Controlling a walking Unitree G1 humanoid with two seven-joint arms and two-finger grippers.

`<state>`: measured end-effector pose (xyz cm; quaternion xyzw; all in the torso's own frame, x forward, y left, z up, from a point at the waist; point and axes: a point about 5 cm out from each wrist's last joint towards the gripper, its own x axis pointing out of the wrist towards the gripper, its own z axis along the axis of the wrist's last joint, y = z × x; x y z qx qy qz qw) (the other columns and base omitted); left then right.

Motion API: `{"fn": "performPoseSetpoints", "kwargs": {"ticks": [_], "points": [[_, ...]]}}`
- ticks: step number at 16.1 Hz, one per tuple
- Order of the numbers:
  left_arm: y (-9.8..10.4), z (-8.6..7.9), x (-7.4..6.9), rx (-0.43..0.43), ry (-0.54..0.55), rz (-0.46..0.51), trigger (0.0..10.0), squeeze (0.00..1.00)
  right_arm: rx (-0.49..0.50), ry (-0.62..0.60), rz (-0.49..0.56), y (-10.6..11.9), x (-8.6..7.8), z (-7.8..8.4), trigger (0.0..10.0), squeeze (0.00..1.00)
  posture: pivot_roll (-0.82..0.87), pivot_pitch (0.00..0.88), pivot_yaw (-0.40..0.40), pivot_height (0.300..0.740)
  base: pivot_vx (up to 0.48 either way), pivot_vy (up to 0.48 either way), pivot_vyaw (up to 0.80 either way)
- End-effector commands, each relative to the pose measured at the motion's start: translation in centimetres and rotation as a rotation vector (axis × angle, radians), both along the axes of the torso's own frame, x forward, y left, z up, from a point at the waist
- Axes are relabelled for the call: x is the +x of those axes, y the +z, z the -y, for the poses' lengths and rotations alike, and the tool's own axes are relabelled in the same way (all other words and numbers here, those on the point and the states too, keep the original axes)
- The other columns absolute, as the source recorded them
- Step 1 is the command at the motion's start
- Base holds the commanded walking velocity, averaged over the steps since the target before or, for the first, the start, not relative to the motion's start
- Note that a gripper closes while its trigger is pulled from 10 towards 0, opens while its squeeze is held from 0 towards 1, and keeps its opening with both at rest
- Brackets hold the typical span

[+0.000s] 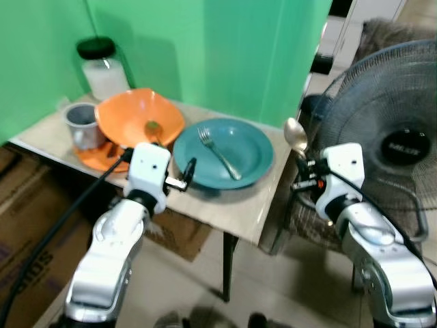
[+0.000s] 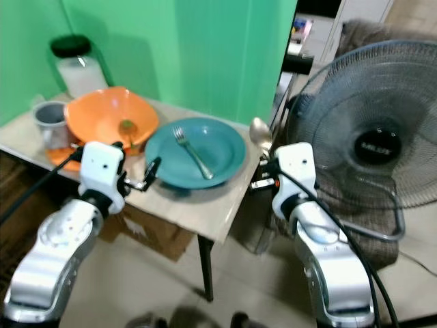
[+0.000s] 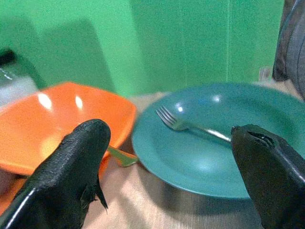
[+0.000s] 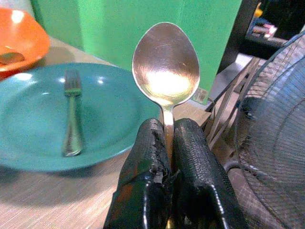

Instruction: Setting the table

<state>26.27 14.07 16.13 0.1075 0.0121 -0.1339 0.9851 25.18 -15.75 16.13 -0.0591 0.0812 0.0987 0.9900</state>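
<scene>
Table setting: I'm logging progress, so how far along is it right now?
Done: the teal plate is on the table with a fork lying in it, beside an orange bowl. In hand: the right claw is shut on a spoon, held upright off the table's right edge. The left claw hovers open before the plate. Left: laying down the spoon.

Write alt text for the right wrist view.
The right pincer is shut on a silver spoon, bowl held upright. Behind it, a fork lies in a teal plate on the table, with a fan alongside.
</scene>
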Motion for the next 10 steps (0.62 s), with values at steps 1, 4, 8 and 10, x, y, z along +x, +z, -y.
{"fn": "performPoseSetpoints", "kwargs": {"ticks": [1, 4, 8, 10], "points": [[-0.07, -0.05, -0.18, 0.006, -0.002, -0.003, 10.0, 0.0, -0.007, -0.011, 0.021, 0.59, 0.12, 0.29, 10.0, 0.0, 0.08, 0.0, 0.017, 0.74, 0.0, 0.0, 0.0], [-0.08, -0.11, -0.27, 0.014, -0.004, -0.003, 10.0, 0.0, 0.0, -0.005, 0.022, 0.64, 0.13, 0.04, 10.0, 0.0, 0.09, 0.0, 0.014, 0.74, 0.0, 0.0, -0.23], [-0.11, -0.24, -0.36, 0.018, -0.003, -0.004, 10.0, 0.0, 0.001, -0.001, 0.024, 0.72, 0.17, -0.1, 10.0, 0.0, 0.09, 0.0, 0.012, 0.74, 0.0, 0.0, -0.2], [-0.18, -0.31, -0.28, 0.024, -0.001, -0.008, 10.0, 0.0, -0.005, -0.019, 0.025, 0.78, 0.15, 0.09, 10.0, 0.0, 0.09, 0.0, 0.012, 0.74, 0.0, 0.0, -0.4]]}}
